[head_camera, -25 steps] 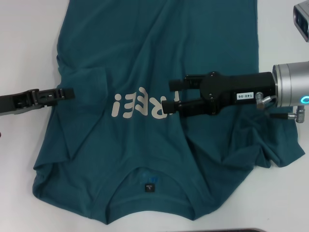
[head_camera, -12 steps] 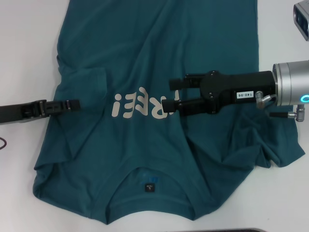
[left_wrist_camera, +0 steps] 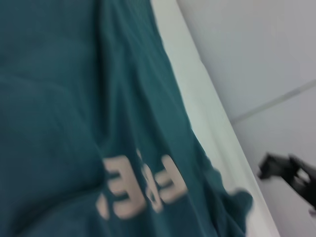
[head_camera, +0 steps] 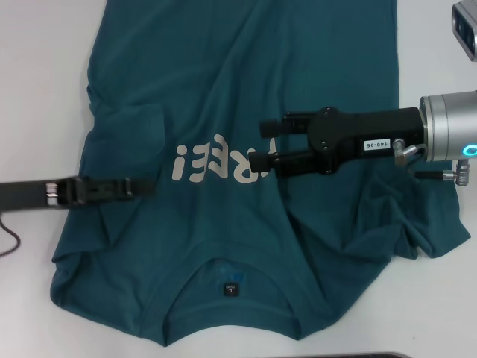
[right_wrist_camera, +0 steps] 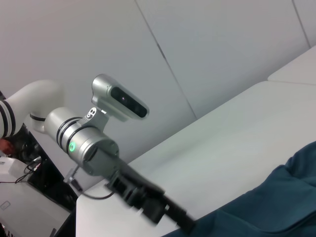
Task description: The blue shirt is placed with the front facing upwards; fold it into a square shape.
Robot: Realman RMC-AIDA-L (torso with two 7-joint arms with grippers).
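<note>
The left gripper (head_camera: 141, 186) is sliding further in over the blue shirt (head_camera: 246, 89), nearing the pale lettering (head_camera: 223, 162) and rising slightly higher.

White tabletop (head_camera: 45, 89), matte, evenly lit, shows around the shirt in head view. Right wrist view: pale grey panelled wall (right_wrist_camera: 207, 54), thin diagonal seams, upper frame; white table edge below. Dark cluttered gear, lower left corner. Left wrist view: same wall, upper right.
</note>
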